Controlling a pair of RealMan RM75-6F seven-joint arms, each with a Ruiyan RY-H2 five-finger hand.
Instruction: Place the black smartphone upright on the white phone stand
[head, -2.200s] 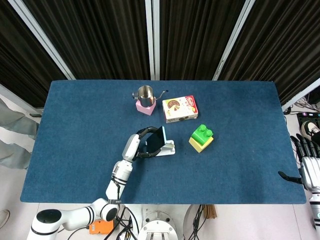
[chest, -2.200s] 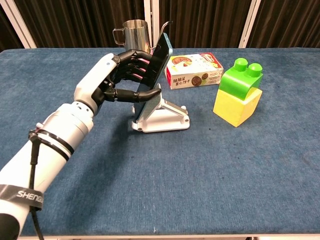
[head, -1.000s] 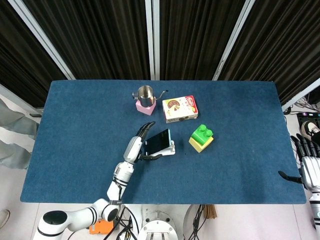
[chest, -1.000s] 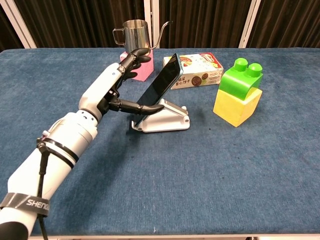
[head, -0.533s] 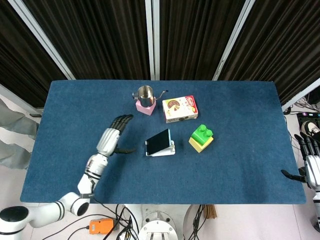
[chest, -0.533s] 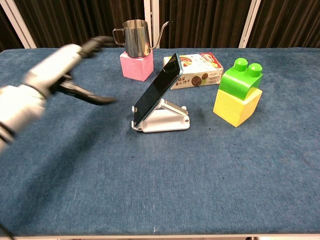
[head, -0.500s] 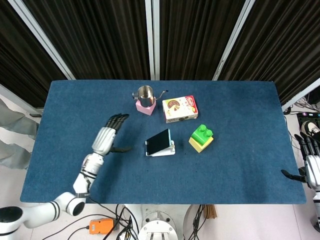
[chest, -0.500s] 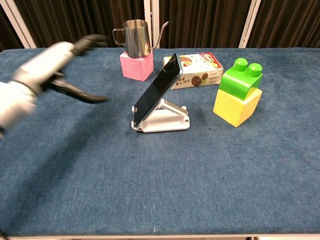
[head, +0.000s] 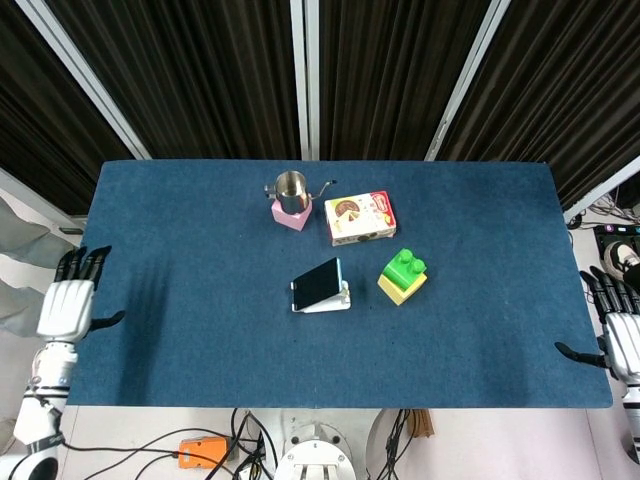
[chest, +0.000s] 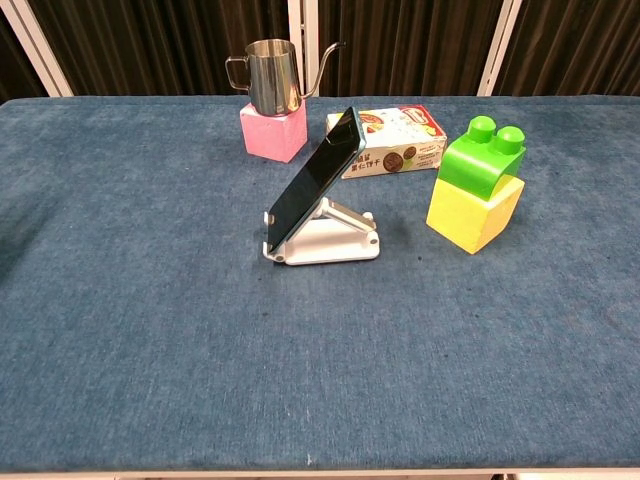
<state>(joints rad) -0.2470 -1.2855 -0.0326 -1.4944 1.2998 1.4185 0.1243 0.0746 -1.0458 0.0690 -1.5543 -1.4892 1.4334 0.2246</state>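
The black smartphone (chest: 315, 178) leans tilted back on the white phone stand (chest: 335, 237) near the middle of the blue table; nothing touches it. From above the phone (head: 319, 281) covers most of the stand (head: 332, 301). My left hand (head: 66, 303) hangs off the table's left edge, fingers spread, holding nothing. My right hand (head: 622, 340) sits beyond the right edge, fingers apart and empty. Neither hand appears in the chest view.
A steel kettle (chest: 268, 63) stands on a pink block (chest: 273, 130) behind the stand. A snack box (chest: 388, 140) lies to the right of it. A green brick (chest: 481, 155) sits on a yellow block (chest: 471, 214) at the right.
My left hand let go of the phone and drew back leftward off the table. The phone stays leaning on the stand. The right hand has barely moved.
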